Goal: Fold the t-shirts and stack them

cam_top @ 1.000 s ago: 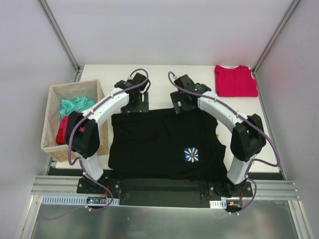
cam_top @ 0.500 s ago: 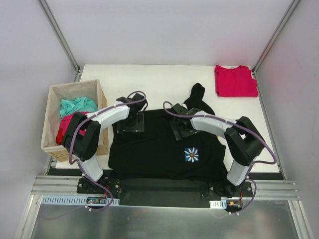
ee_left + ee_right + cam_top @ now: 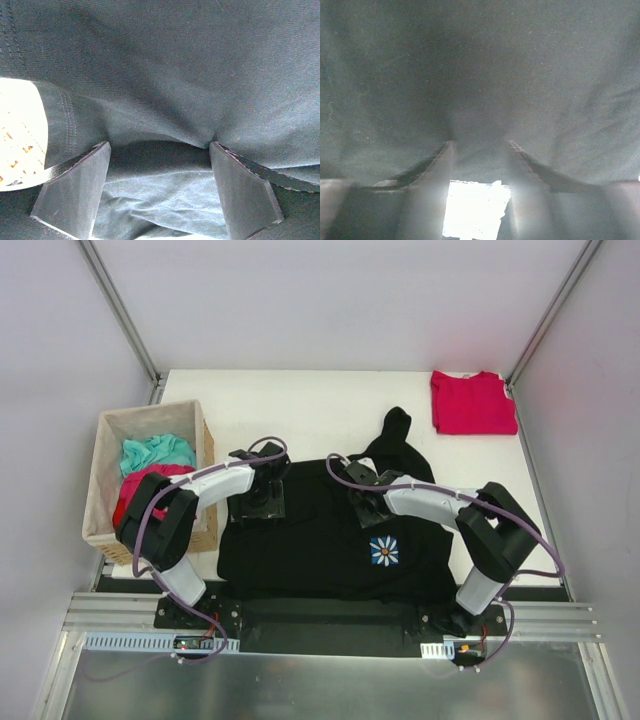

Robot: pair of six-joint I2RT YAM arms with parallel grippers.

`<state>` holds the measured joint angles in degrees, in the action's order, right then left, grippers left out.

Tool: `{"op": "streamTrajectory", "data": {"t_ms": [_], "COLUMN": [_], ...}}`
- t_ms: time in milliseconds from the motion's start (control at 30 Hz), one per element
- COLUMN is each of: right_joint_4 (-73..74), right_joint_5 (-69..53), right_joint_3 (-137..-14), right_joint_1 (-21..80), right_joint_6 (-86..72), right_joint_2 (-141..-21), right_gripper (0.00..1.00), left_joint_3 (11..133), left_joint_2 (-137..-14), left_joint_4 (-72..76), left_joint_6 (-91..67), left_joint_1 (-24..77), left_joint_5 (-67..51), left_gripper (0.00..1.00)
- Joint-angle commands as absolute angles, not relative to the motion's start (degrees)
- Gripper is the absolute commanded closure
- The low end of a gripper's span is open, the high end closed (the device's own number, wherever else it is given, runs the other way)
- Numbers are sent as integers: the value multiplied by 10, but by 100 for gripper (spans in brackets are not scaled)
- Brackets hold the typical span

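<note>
While the black t-shirt [image 3: 320,550] lies at lower centre, apparently mid-fold, left gripper [image 3: 262,500] stands spread over its cloth; whether right gripper [image 3: 362,496] pinches cannot be told. Next move requires a secure pinch. Folded red t-shirt [image 3: 472,403] lies upper right.

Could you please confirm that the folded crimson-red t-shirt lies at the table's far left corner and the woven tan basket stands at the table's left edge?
Not quite: the folded crimson-red t-shirt lies at the far right corner of the white table, not the far left, as the top external view shows. The rest holds: the woven tan basket does stand at the left edge.
</note>
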<state>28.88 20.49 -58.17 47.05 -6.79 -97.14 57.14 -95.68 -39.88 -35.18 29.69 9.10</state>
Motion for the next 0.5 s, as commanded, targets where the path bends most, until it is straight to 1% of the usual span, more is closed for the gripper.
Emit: {"op": "streamTrajectory", "data": {"t_ms": [0,67,167,233,267,333,367,400,467], "right_joint_4": [283,281,279,280,282,290,300,305,329], "right_joint_5": [206,203,201,205,207,218,235,242,268], "right_joint_3": [-571,-570,-569,-571,-577,-587,-600,-610,-637], "right_joint_1": [472,473,473,472,472,472,472,471,469], "right_joint_6": [-80,-81,-82,-79,-76,-70,-69,-66,-49], "right_joint_2": [-978,-980,-976,-969,-965,-957,-948,-944,-939], "right_gripper": [63,69,72,71,64,56,43,38,30], "left_joint_3": [548,547,545,546,548,559,564,570,605], "left_joint_2": [-955,-949,-940,-936,-930,-923,-914,-908,-896], "left_joint_4": [-385,-385,-386,-387,-387,-390,-393,-395,-411], "left_joint_6": [-366,-366,-366,-363,-362,-359,-358,-352,-344], "left_joint_1": [304,304,304,304,304,304,304,304,304], "left_joint_5": [107,108,109,106,105,102,101,100,108], "left_gripper": [19,19,19,19,19,19,19,19,19]}}
